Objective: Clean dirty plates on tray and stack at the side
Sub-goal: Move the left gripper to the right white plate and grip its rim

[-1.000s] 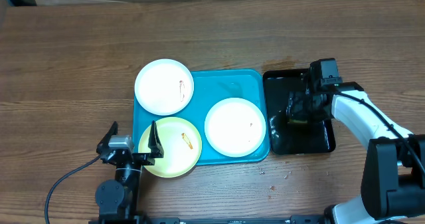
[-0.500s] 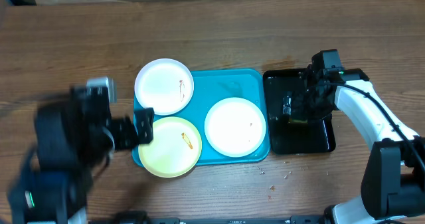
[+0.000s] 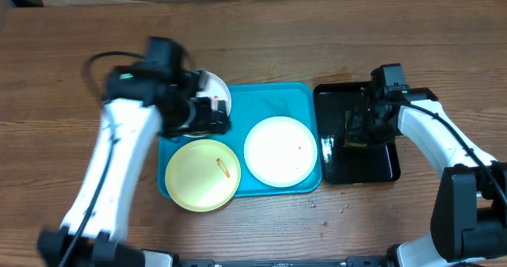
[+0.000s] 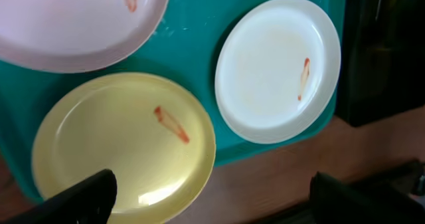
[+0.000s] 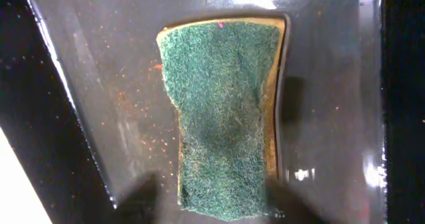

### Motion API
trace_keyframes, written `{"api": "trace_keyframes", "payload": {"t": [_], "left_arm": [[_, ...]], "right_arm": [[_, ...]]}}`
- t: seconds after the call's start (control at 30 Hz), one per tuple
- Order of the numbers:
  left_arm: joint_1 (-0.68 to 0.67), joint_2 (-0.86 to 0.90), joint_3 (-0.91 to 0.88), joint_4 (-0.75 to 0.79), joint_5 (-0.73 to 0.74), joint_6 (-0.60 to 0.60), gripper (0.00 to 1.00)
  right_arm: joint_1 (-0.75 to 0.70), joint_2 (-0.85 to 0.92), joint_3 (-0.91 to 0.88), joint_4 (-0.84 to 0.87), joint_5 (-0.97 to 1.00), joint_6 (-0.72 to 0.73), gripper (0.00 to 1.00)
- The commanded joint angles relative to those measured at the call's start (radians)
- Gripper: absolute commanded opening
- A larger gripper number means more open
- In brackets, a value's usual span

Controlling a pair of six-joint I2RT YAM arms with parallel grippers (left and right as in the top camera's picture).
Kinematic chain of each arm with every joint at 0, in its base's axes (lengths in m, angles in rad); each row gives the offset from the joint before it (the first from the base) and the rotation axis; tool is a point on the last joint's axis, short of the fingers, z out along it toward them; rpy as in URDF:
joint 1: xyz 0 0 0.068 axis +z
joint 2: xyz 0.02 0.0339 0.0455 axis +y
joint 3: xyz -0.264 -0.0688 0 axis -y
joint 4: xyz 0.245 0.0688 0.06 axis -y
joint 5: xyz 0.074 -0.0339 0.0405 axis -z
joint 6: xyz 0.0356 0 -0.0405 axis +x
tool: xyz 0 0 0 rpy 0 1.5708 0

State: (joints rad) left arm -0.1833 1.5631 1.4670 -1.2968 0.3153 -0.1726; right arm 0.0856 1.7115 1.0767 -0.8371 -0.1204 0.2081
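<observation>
The cyan tray point(image 3: 273, 101) holds three plates: a white one point(image 3: 217, 87) at the back left, a pale yellow one point(image 3: 202, 174) at the front left and a white one point(image 3: 280, 151) on the right. Each has a reddish smear. My left gripper point(image 3: 207, 116) hovers open and empty over the back-left plate, hiding much of it. In the left wrist view the left gripper point(image 4: 212, 201) is above the yellow plate point(image 4: 123, 144), the right white plate point(image 4: 279, 68) and the tray point(image 4: 192, 58). My right gripper point(image 5: 222, 201) is partly open over a green sponge point(image 5: 222, 111).
The sponge lies in a wet glossy black tray point(image 3: 372, 168) right of the cyan tray; it also shows in the right wrist view point(image 5: 86, 64). Small crumbs lie on the wooden table point(image 3: 333, 207) in front of the trays.
My left arm has swung back over the back-left white plate. My right gripper has stayed over the sponge in the black tray.
</observation>
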Motion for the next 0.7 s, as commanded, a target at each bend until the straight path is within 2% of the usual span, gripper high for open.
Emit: {"api": "trace_keyframes", "payload": {"t": [0.0, 0.1, 0.37, 0.53, 0.6, 0.67], "left_arm": [[-0.069, 0.092, -0.042, 0.081, -0.032, 0.012, 0.81], [-0.105, 0.159, -0.042, 0.141, -0.036, 0.012, 0.67], [-0.224, 0.326, -0.043, 0.204, -0.072, -0.019, 0.66], [-0.284, 0.422, -0.045, 0.207, -0.217, -0.071, 0.63], [-0.294, 0.457, -0.045, 0.212, -0.226, -0.079, 0.63], [-0.296, 0.484, -0.045, 0.226, -0.227, -0.078, 0.55]], "right_arm": [[-0.001, 0.000, 0.022, 0.006, 0.014, 0.006, 0.64], [-0.001, 0.000, 0.024, 0.024, 0.015, 0.005, 0.62], [-0.001, 0.000, 0.024, 0.055, 0.015, 0.006, 0.54], [-0.001, 0.000, 0.024, 0.062, 0.015, 0.005, 0.54], [-0.001, 0.000, 0.024, 0.061, 0.015, 0.006, 0.54], [-0.001, 0.000, 0.024, 0.061, 0.015, 0.005, 0.54]]}}
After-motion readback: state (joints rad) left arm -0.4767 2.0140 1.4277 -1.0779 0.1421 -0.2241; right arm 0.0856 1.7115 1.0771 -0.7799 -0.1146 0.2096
